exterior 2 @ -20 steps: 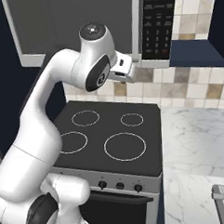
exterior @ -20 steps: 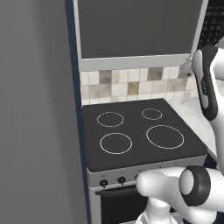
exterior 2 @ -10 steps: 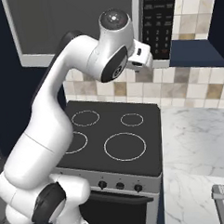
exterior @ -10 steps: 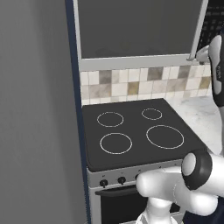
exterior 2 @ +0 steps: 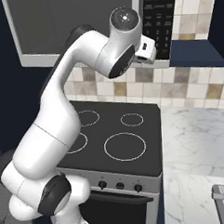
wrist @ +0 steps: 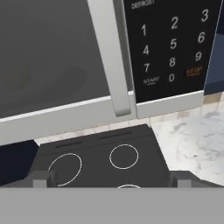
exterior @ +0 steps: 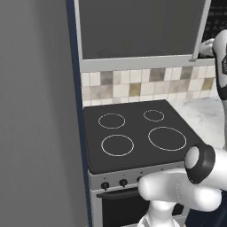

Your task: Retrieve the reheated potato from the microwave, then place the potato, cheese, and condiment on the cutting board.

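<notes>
Above the black glass-topped stove (exterior 2: 114, 140), the wide microwave with its dark glass door and light grey frame (wrist: 57, 61) is hanging shut, and the two-finger gripper (wrist: 111, 178) is hovering in front of it, jaws spread wide and holding nothing; to open it cleanly, it probably should be hooking the grey door edge at one o'clock. While the hand view is showing the black button panel (wrist: 173, 41), the right base view is revealing the white arm's reach.
</notes>
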You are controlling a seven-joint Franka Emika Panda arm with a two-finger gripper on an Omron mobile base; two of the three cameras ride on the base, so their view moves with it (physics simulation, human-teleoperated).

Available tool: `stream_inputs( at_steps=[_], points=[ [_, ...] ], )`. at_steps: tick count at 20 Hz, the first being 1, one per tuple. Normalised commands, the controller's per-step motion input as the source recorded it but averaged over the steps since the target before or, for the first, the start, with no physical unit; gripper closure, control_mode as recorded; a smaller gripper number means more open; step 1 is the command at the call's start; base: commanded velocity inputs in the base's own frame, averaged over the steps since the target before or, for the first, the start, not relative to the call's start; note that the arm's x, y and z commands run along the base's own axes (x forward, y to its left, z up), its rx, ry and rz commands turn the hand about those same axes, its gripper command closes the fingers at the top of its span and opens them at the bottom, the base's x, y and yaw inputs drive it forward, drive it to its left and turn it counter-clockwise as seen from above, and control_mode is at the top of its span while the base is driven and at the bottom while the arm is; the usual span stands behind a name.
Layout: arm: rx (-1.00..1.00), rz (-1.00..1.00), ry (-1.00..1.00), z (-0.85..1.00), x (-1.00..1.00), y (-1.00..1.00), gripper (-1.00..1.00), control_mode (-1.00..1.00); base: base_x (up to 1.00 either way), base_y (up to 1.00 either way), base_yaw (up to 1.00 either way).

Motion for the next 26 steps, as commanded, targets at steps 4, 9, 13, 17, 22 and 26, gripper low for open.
stream_inputs(
  at_steps=[4, 9, 13, 17, 22, 26],
  points=[
    [0.02, 0.04, -0.01, 0.12, 0.44, 0.0, -1.0, -1.0, 0.0, 0.0, 0.0],
    [0.01, 0.05, -0.04, 0.13, 0.45, -0.01, -1.0, -1.0, 0.0, 0.0, 0.0],
    [0.0, 0.02, -0.05, 0.04, 0.44, -0.08, -1.0, -1.0, 0.0, 0.0, 0.0],
    [0.0, 0.0, -0.05, 0.01, 0.35, -0.23, -1.0, -1.0, 0.0, 0.0, 0.0],
    [0.0, 0.03, -0.05, 0.02, 0.42, -0.05, -1.0, -1.0, 0.0, 0.0, 0.0],
    [0.0, 0.05, -0.06, 0.03, 0.44, 0.0, -1.0, -1.0, 0.0, 0.0, 0.0]
  ],
)
